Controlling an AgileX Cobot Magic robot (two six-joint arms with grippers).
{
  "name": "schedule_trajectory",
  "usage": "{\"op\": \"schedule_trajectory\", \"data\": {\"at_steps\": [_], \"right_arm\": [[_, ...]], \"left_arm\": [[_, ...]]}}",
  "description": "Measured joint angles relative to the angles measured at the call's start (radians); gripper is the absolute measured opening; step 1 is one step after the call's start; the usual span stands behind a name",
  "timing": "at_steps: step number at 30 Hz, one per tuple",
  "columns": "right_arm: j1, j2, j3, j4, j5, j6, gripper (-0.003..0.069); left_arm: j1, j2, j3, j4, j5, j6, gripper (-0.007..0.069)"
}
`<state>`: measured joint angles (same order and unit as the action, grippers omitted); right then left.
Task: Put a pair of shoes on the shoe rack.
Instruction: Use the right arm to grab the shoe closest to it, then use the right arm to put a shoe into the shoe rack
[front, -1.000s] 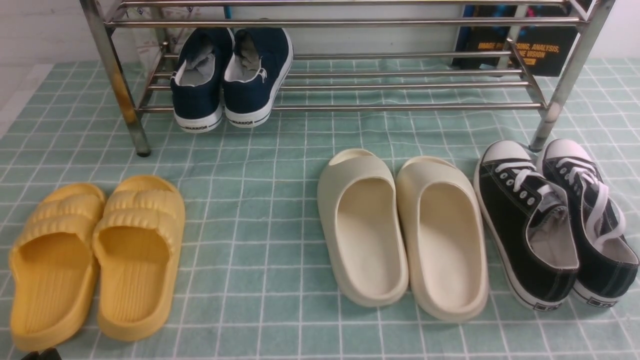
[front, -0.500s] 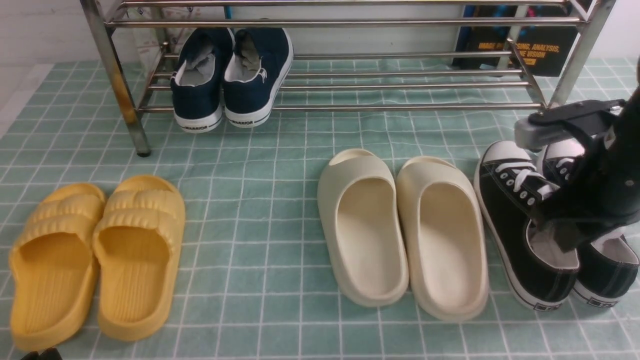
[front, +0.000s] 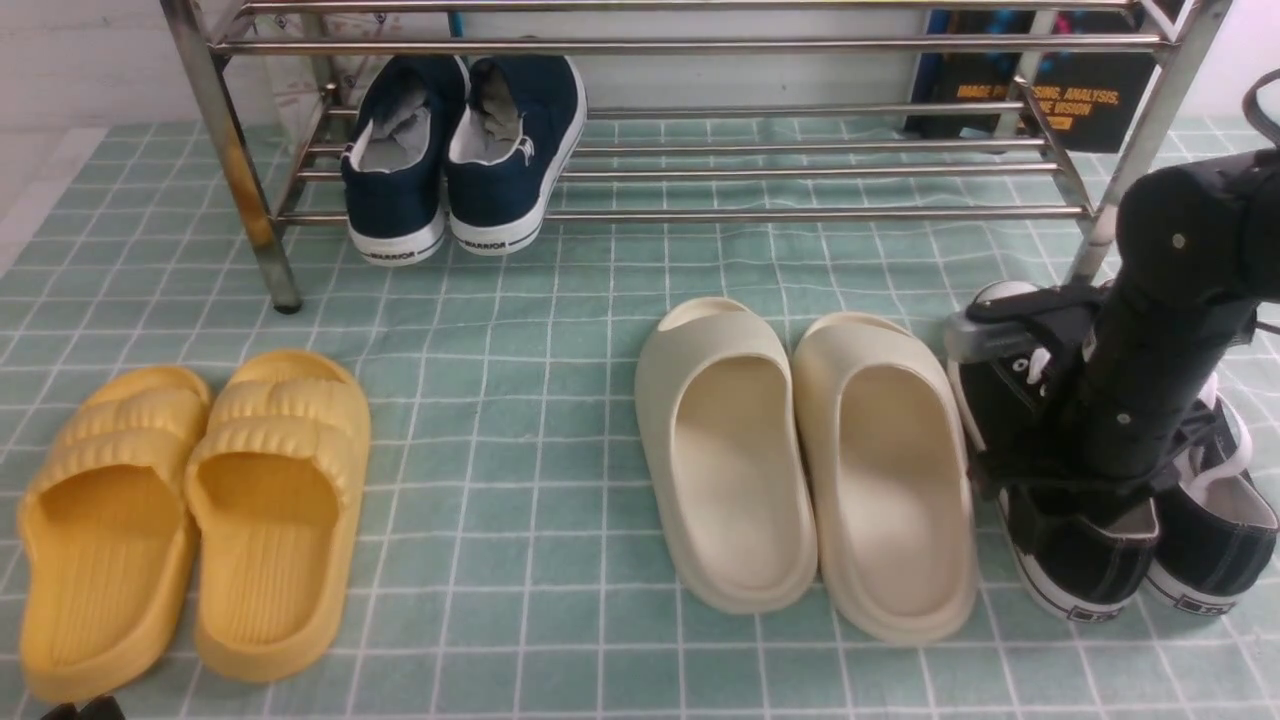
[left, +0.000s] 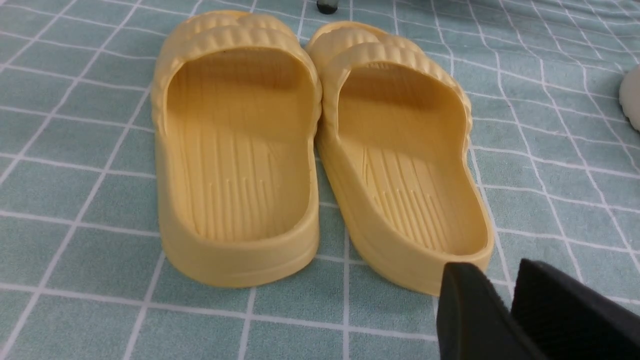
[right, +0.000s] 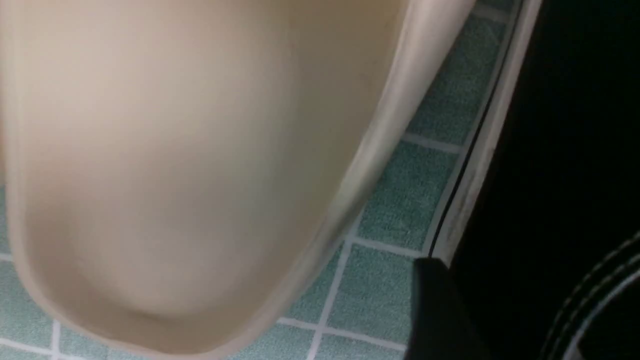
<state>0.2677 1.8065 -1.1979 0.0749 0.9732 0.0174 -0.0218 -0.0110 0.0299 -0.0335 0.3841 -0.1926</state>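
The pair of shoes, two black canvas sneakers, stands at the right on the green cloth: the left one (front: 1075, 560) and the right one (front: 1215, 545). My right arm reaches down over them and hides their laces. My right gripper (front: 1070, 488) is open and low over the left sneaker's heel opening. In the right wrist view one finger (right: 435, 310) sits just outside that sneaker's white sole (right: 475, 165); the other finger is hidden. The chrome shoe rack (front: 800, 212) stands behind. My left gripper (left: 492, 272) is open and empty, just in front of the yellow slippers (left: 320, 150).
Navy slip-on sneakers (front: 460, 150) sit on the rack's lower tier at its left end. Yellow slippers (front: 190, 510) lie front left. Cream slippers (front: 800, 450) lie in the middle, right beside the black sneakers. A dark book (front: 1040, 100) leans behind the rack.
My right arm has come in from the right and dropped down and leftward onto the black sneakers, covering their laces. The shoes, slippers and left gripper have not moved.
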Motion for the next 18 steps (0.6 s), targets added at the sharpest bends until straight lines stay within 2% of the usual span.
{"op": "schedule_trajectory", "data": {"at_steps": [2, 3, 4, 5, 11, 18], "right_arm": [[0.001, 0.002, -0.001, -0.002, 0.000, 0.000, 0.0220], [0.001, 0.002, -0.001, -0.002, 0.002, 0.000, 0.0193], [0.002, 0.002, -0.001, -0.002, 0.006, 0.000, 0.0076], [0.002, 0.002, -0.001, -0.006, 0.006, 0.001, 0.0034], [0.002, -0.014, -0.003, -0.021, 0.020, 0.001, 0.0018], [0.002, -0.136, -0.097, -0.048, 0.166, 0.001, 0.0018]], "left_arm": [[0.000, 0.000, 0.000, 0.000, 0.000, 0.000, 0.0155], [0.000, 0.000, 0.000, 0.000, 0.000, 0.000, 0.0155], [0.000, 0.000, 0.000, 0.000, 0.000, 0.000, 0.0158], [0.000, 0.000, 0.000, 0.000, 0.000, 0.000, 0.0160], [0.000, 0.000, 0.000, 0.000, 0.000, 0.000, 0.0165], [0.000, 0.000, 0.000, 0.000, 0.000, 0.000, 0.0171]]}}
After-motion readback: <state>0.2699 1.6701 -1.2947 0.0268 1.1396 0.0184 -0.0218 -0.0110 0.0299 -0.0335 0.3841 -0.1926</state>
